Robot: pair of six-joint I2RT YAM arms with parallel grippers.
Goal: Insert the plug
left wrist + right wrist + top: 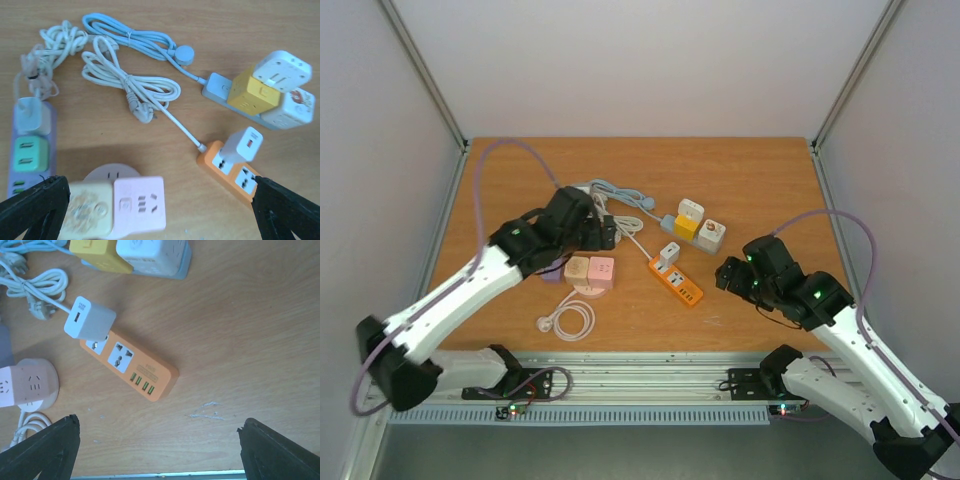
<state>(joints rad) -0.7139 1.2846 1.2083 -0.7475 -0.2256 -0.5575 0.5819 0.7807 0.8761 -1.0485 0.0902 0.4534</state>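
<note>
An orange power strip [678,281] lies mid-table with a white adapter [669,254] plugged into its far socket; both show in the left wrist view [235,172] and the right wrist view [135,367]. Its white cord runs to a bundled coil ending in a loose white plug [145,114] lying on the wood. My left gripper [605,232] is open and empty, hovering over a pink cube adapter [140,202], short of the plug. My right gripper [728,275] is open and empty, above bare wood just right of the orange strip [160,420].
A round white socket [588,290] carries pink and cream cubes. A purple strip [30,145] with green and white adapters lies left. A grey-blue strip [672,222] with yellow and white cubes and a blue cord [130,37] lie at the back. A white coiled cord [570,320] lies near the front.
</note>
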